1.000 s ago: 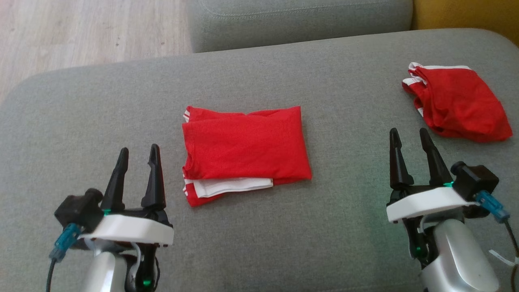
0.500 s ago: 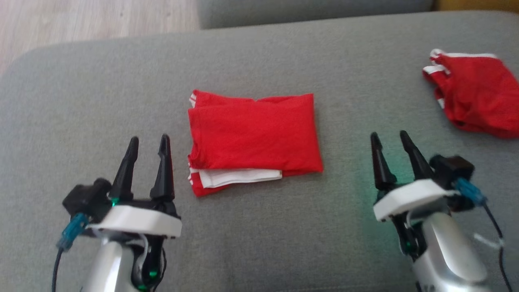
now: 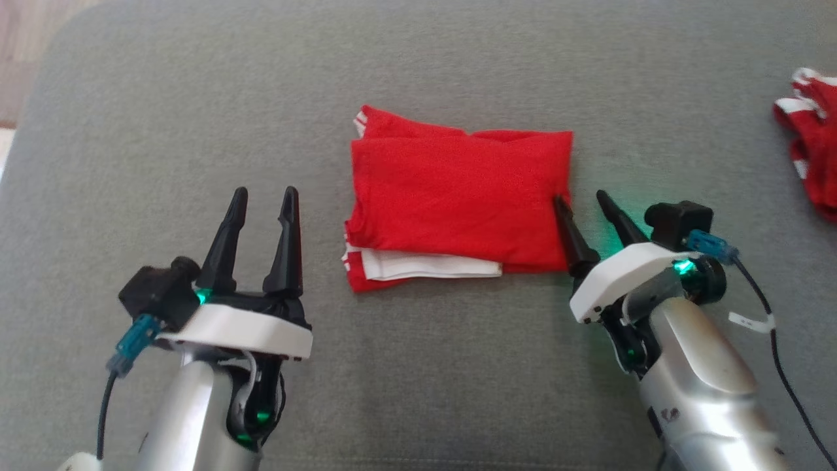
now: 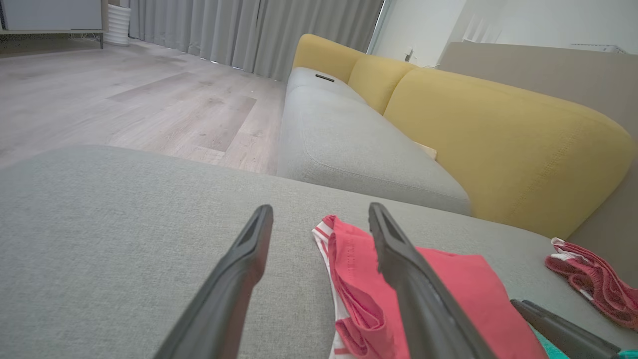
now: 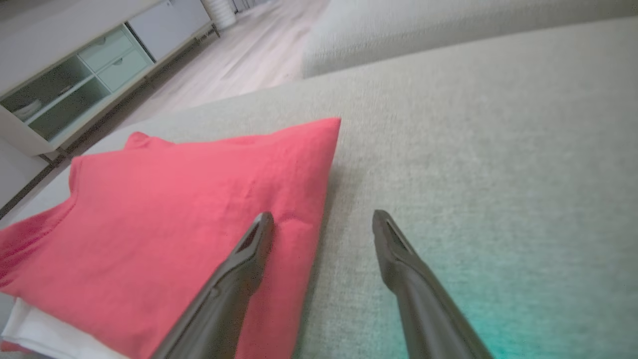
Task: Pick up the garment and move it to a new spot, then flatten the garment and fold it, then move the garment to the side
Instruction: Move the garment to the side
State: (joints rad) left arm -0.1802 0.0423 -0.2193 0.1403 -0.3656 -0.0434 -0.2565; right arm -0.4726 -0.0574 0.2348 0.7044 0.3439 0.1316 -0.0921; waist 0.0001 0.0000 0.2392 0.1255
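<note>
In the head view the folded red garment [image 3: 458,196] lies mid-frame on the grey cushion [image 3: 163,131], with a white layer along its lower edge. The left gripper [image 3: 265,191] stands wide open at lower left, just clear of the cloth. The right gripper [image 3: 579,196], also wide open, meets the garment's right edge. A smaller red garment [image 3: 811,163] lies at the right edge of the frame, well apart. In the left wrist view the left gripper [image 4: 320,208] frames the garment's [image 4: 463,279] striped corner below a yellow backrest [image 4: 498,139]. In the right wrist view the right gripper [image 5: 324,215] straddles the garment's [image 5: 174,214] edge, with bare cushion to the right.
</note>
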